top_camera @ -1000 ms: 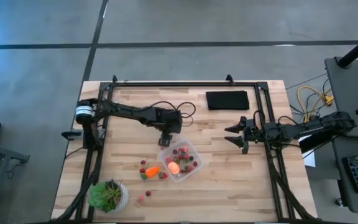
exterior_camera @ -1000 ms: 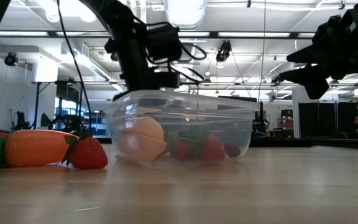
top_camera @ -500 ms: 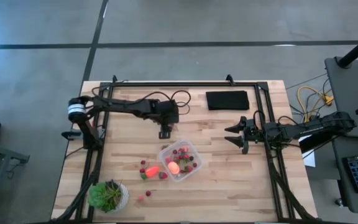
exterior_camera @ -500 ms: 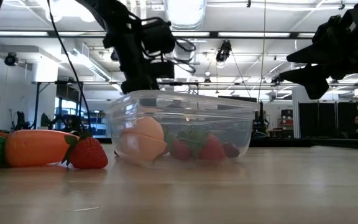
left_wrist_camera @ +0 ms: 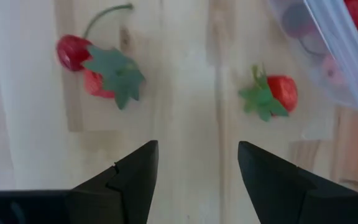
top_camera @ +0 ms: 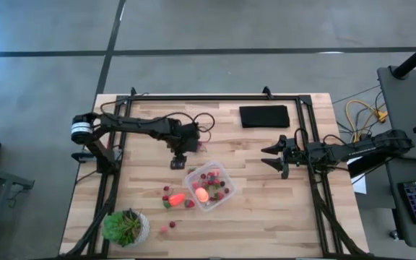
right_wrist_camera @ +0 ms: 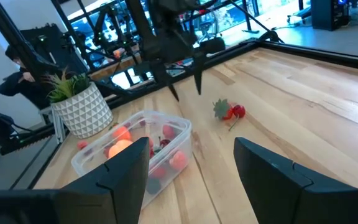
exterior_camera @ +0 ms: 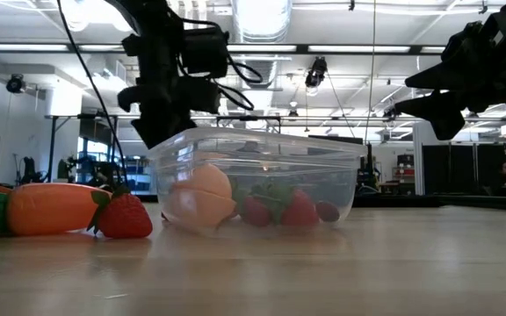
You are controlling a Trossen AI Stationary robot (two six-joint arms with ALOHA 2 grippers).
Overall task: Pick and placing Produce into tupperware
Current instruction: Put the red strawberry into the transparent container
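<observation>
1. Overhead, the left gripper hangs just beside the tupperware, fingers spread, holding nothing.
2. Strawberries lie inside; a carrot rests alongside.
3. Well apart, the right gripper waits open, empty.
4. No writing is legible.

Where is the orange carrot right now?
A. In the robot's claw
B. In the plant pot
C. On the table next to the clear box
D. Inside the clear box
C. The carrot lies on the wooden table beside the clear box, not in it, with a strawberry next to it; the left gripper hangs open and empty above the table, and the right gripper waits open off to the side.
</observation>
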